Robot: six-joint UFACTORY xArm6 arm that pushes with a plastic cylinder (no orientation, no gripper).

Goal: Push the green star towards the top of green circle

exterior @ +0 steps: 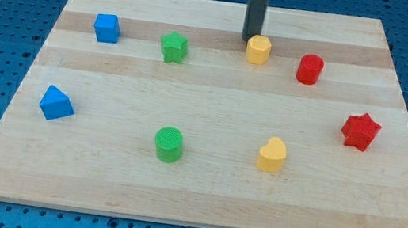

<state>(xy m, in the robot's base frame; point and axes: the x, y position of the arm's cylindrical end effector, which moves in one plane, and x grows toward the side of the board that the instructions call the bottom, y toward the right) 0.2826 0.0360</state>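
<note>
The green star (pixel 173 47) lies in the upper left-middle of the wooden board (pixel 200 201). The green circle (pixel 169 143) lies well below it, near the view's bottom, slightly to the right of the star. My tip (pixel 250 39) is at the top middle of the board, touching or just beside the upper left of the yellow hexagon (pixel 258 50). The tip is well to the right of the green star and far above the green circle.
A blue cube (pixel 107 28) sits at the upper left and a blue triangular block (pixel 56 103) at the left. A red cylinder (pixel 309 69) and a red star (pixel 361 130) are on the right. A yellow heart (pixel 272 155) lies right of the green circle.
</note>
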